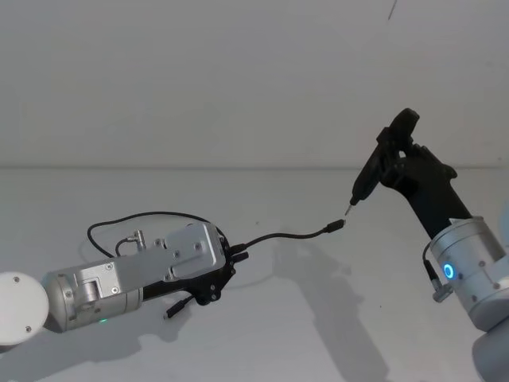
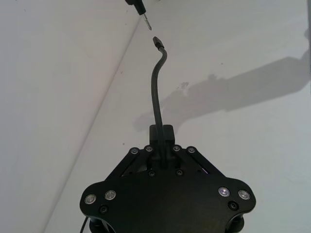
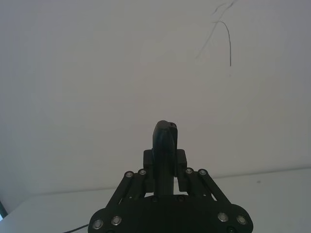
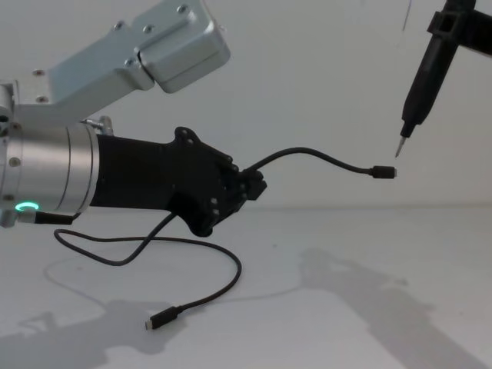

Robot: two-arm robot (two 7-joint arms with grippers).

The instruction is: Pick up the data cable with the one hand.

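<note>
**Head view.** The left claw is clenched on the data cable, low over the tabletop. A short length projects forward of the claw and ends in a plug. The rest loops away behind the claw. The right claw, well apart and higher, grips a pen-like tool, and its tip hangs just beside that plug.

**Left wrist view.** The data cable leaves the closed fingers and curves away to the plug.

**Right wrist view.** The right claw is closed on the pen-like tool.

**Chest view.** Below the left claw, the rear length sags to the tabletop, where the second plug lies.

**Hazards.**
- The data cable is far thinner than the fingers, so a marginal grip would let it slip during lifting.
- The trailing loop may drag or snag on the tabletop.
- The projecting plug may strike the tool tip if either arm shifts.
</note>
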